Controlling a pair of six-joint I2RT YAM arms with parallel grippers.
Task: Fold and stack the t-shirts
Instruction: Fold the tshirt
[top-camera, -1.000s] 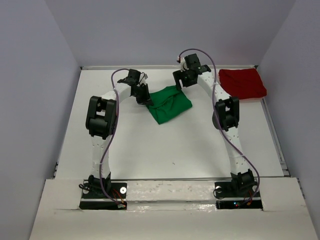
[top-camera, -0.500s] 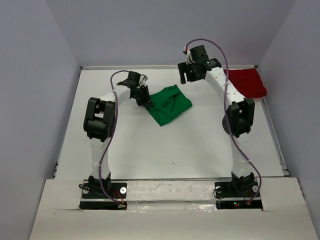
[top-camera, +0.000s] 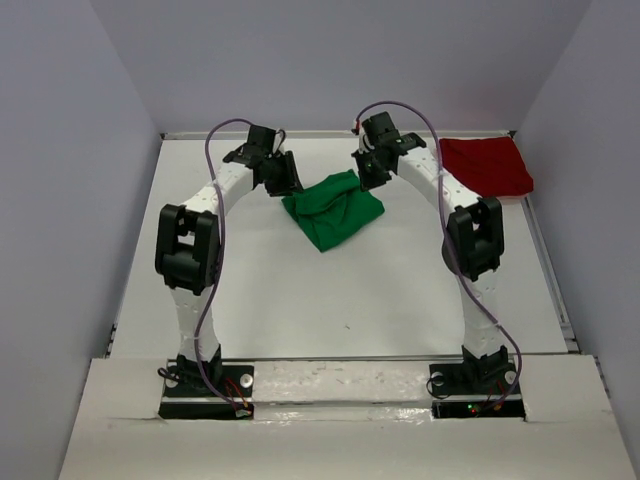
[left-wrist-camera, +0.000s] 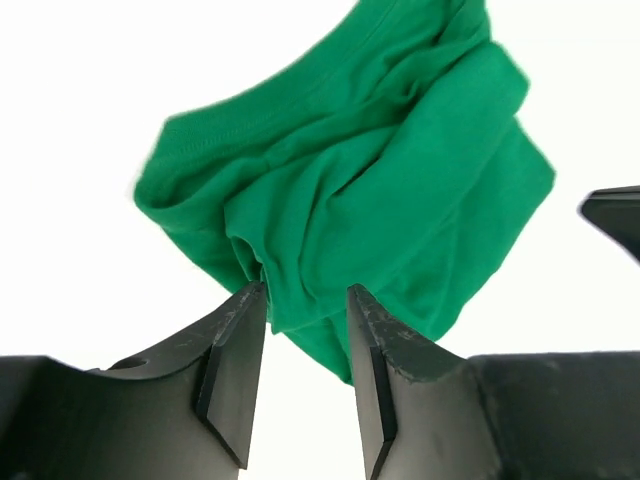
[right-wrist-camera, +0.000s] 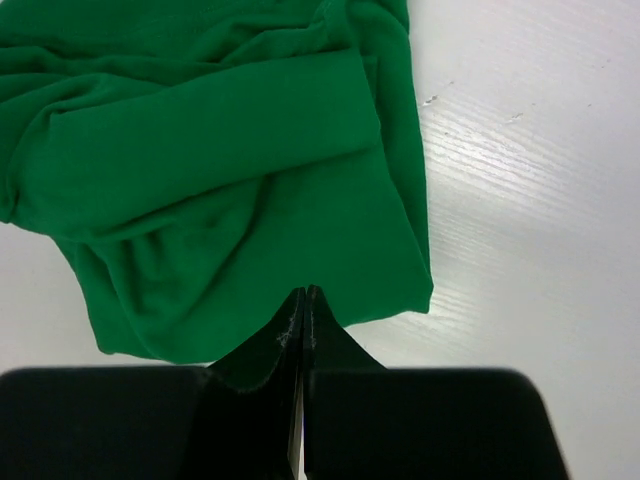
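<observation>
Left gripper (left-wrist-camera: 306, 292): jaws parted, raised above the shirt's left edge, having just let go of it.
Green t-shirt (top-camera: 335, 208): bunched, upper centre, between grippers.
Right gripper (right-wrist-camera: 303, 296): closed in the air above the shirt.
Dark red t-shirt (top-camera: 487, 166): flat, upper right, likely stack base.

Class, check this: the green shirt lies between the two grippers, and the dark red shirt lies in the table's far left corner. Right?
No: the dark red shirt lies in the far right corner, as the top external view shows.

Robotics lab cell: white table (top-camera: 300, 290), plain grey walls (top-camera: 70, 150), bolted arms (top-camera: 188, 245).
</observation>
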